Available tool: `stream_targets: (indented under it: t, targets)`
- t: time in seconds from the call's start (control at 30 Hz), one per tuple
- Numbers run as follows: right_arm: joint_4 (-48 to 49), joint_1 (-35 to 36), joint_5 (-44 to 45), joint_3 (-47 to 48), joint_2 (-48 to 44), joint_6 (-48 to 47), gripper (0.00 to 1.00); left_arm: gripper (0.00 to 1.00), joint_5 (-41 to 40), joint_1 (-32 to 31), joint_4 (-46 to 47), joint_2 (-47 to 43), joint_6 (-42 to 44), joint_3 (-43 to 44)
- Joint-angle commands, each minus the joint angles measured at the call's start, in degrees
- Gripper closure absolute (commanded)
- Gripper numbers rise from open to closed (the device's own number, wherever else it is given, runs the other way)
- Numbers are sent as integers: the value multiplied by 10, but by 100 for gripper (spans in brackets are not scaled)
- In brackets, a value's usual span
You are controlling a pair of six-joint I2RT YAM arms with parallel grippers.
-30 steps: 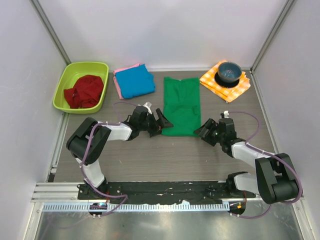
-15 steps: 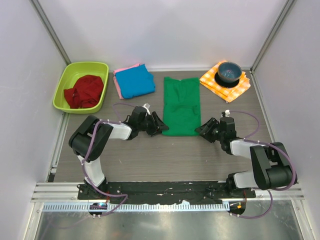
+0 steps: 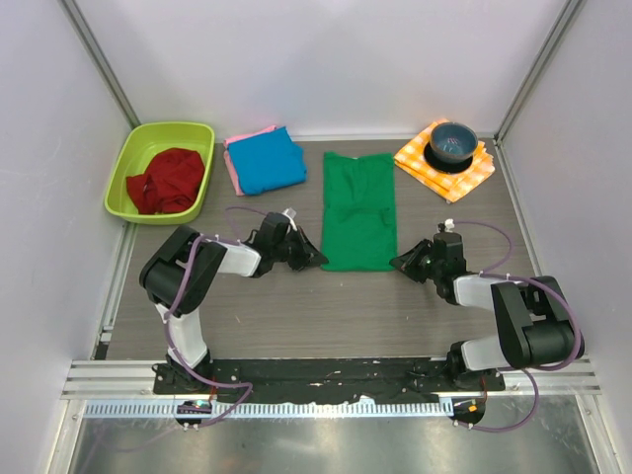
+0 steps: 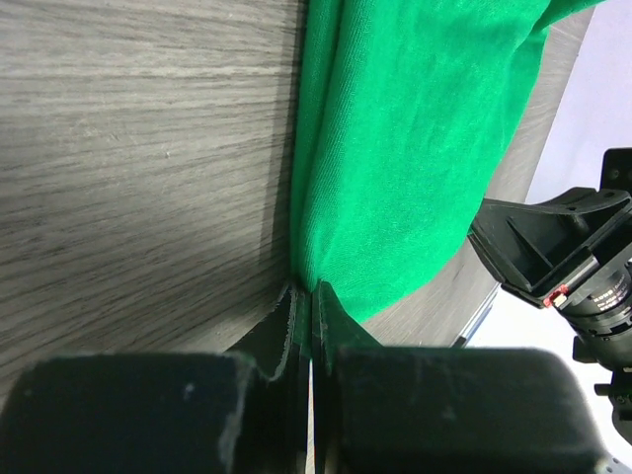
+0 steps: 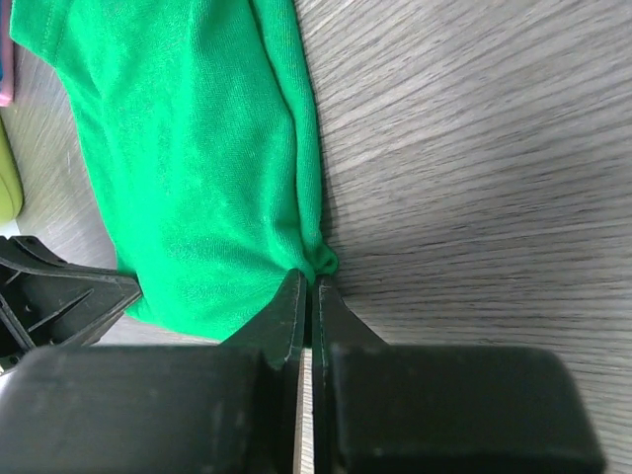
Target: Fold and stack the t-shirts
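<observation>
Across the middle of the grey wood-grain table (image 3: 296, 316) lies the green t-shirt (image 3: 357, 207), soft knit, folded to a long rectangle running near-to-far, w/ a rolled fold along each long side. Far left: a glossy lime tub (image 3: 133, 148) w/ crumpled red cloth (image 3: 166, 181); beside it the blue t-shirt (image 3: 267, 161), folded roughly square, lies on the pink t-shirt (image 3: 233, 173), only a pink strip showing. Far right: orange-white checked cloth (image 3: 420, 163) under a dark round bowl (image 3: 452, 141). Left gripper (image 3: 316, 261) sits at the green shirt's near-left corner, right gripper (image 3: 398, 265) at near-right; both pinched closed on the hem per wrist views, tho the cloth betw. the tips is hidden. 1 s ago both claws stood spread, a bit off the corners; shirt lies much as before
</observation>
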Motion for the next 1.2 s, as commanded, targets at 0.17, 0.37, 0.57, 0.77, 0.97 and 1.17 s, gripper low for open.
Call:
stream_targets:
  t: [0.17,0.37,0.57,0.77,0.97,1.17]
  targets:
    - [-136,39,55,-23,-104,-24,99,100,-24,-29,-44,-89,3,-75]
    - [-294,145,146,-35,-309,8,99,100,-81,-89,-74,-205,-15,-131]
    - [-396,186,189,-46,-441,30,99,100,-126,-150,-95,-304,-49,-203]
    - [-413,207,230,23,-433,-5,99,100,-181,-155,-197,-399,-16,-157]
    - [-339,206,240,126,-307,-49,99,100,-126,-89,-194,-346,17,-64]
    - [-257,192,242,208,-178,-68,99,100,-92,-31,-198,-267,46,24]
